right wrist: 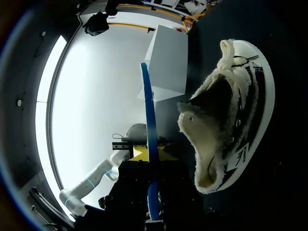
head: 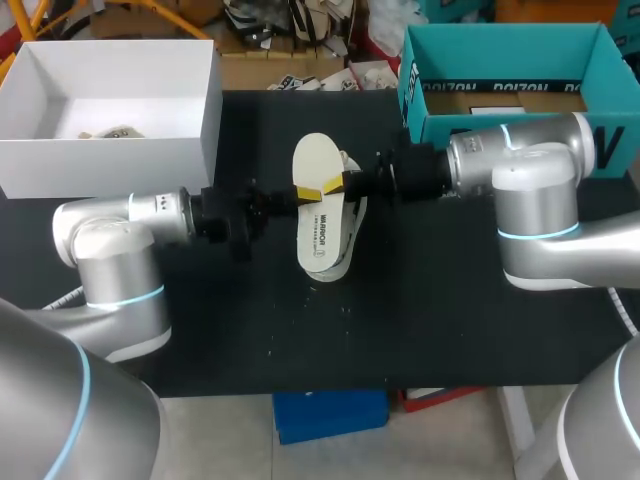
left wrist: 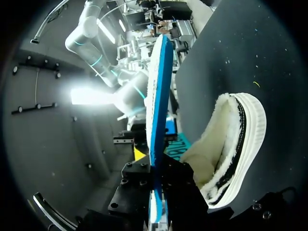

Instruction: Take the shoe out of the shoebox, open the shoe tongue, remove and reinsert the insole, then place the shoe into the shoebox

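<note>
Black table (head: 450,320), mid: shoe (head: 345,255) lies out of box, insole (head: 318,225) just above it, left gripper (head: 300,194) & right gripper (head: 338,183) both pinched onto it, prob. handing it over from right to left.

The black table (head: 450,320) is dotted with small pale specks.
</note>
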Robot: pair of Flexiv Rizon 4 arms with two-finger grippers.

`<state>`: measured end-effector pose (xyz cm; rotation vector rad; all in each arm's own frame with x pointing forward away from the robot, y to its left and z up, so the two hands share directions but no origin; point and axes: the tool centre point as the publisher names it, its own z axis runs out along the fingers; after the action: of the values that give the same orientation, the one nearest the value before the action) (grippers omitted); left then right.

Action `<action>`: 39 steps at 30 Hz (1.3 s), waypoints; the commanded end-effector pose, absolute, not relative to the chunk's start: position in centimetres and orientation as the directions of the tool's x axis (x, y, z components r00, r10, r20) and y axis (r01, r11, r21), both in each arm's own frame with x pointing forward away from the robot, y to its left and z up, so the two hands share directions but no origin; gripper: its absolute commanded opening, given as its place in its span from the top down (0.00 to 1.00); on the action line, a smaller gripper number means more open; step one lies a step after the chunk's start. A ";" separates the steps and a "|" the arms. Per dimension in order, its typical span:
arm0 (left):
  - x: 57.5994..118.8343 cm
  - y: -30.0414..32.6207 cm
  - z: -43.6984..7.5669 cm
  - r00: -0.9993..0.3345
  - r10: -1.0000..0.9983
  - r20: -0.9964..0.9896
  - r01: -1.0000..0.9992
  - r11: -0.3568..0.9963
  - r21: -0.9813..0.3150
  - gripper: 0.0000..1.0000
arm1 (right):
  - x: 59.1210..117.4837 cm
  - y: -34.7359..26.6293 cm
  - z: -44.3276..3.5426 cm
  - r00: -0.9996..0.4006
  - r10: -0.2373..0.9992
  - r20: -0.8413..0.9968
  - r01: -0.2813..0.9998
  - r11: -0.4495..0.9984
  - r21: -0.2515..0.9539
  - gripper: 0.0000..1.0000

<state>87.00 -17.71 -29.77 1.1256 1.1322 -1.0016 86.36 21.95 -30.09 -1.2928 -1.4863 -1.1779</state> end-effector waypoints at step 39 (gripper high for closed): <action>74.1 -11.1 -29.3 -0.143 0.328 -0.934 0.990 0.036 -0.139 1.00 | 75.8 11.8 -23.3 0.117 0.558 0.822 0.875 -0.448 0.180 0.00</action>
<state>74.62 -11.48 -29.37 1.3430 1.5430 -1.1443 77.94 13.16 -24.31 -1.9789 -1.4204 -1.1956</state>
